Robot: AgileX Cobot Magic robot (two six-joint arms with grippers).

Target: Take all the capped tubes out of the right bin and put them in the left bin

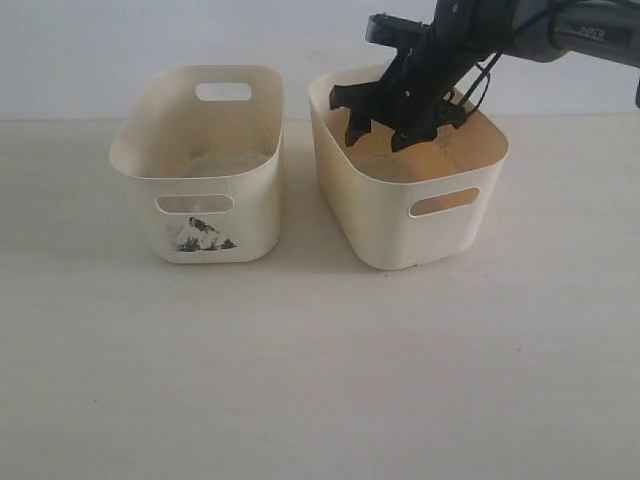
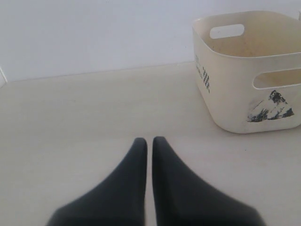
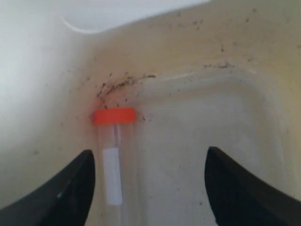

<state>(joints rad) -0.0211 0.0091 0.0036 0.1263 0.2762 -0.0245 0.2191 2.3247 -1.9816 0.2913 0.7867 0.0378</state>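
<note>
The right bin, cream with a plain front, holds one clear capped tube with an orange-red cap and a white label, lying on the bin floor against a wall. My right gripper is open inside this bin, its fingers wide apart; the tube lies between them, close to one finger. In the exterior view the right gripper dips over the bin's rim and hides the tube. The left bin bears a black-grey smudge on its front. My left gripper is shut and holds nothing, over the table beside the left bin.
The two bins stand side by side with a narrow gap between them on a pale table. The right bin's floor and walls carry dark specks. A white wall rises behind the table.
</note>
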